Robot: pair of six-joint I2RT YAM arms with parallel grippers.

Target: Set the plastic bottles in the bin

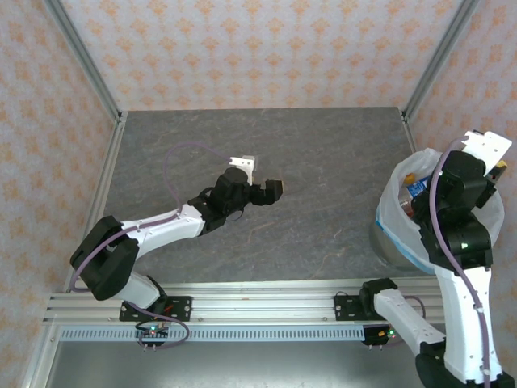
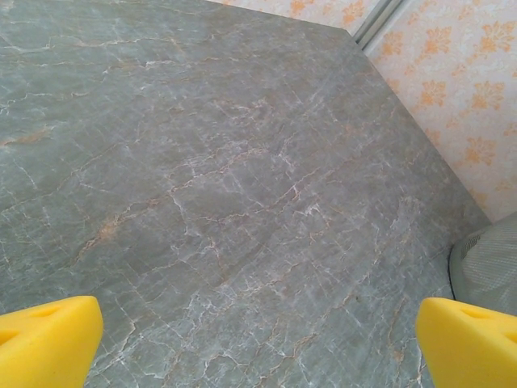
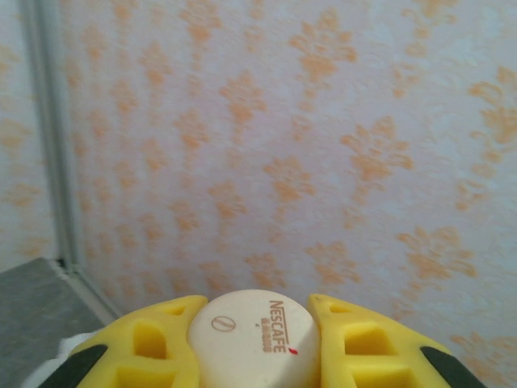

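A bottle [image 3: 246, 343] sits clenched in the right gripper [image 3: 256, 311]. From the right wrist view I can see only its rounded off-white cap, with "NESCAFE" printed on it. The yellow fingers [image 3: 166, 339] press against the cap on both sides, and I cannot make out the bottle's body below them. Beyond the cap is the patterned orange-and-white wall [image 3: 323, 145], with a grey frame post [image 3: 44, 121] at the left.

From above, the right arm reaches up over the bin [image 1: 388, 242], which stands at the right edge of the worktop [image 1: 323, 162], toward the near side. The bin is lined with a translucent white bag [image 1: 396, 190] whose rim spills out around the opening. Inside it are other bottles [image 1: 416, 187]. One has a blue label, and there is a bit of orange beside it. The arm covers the rest, so I cannot count them.

The left gripper [image 1: 275, 188] is well apart from the bin, out over the middle of the worktop and pointing right. Its fingers [image 2: 48, 339] are spread wide and hold nothing, with bare grey marbled worktop between the two yellow tips. At the right edge of the left wrist view the bin's rounded grey side [image 2: 485, 267] shows against the wall.
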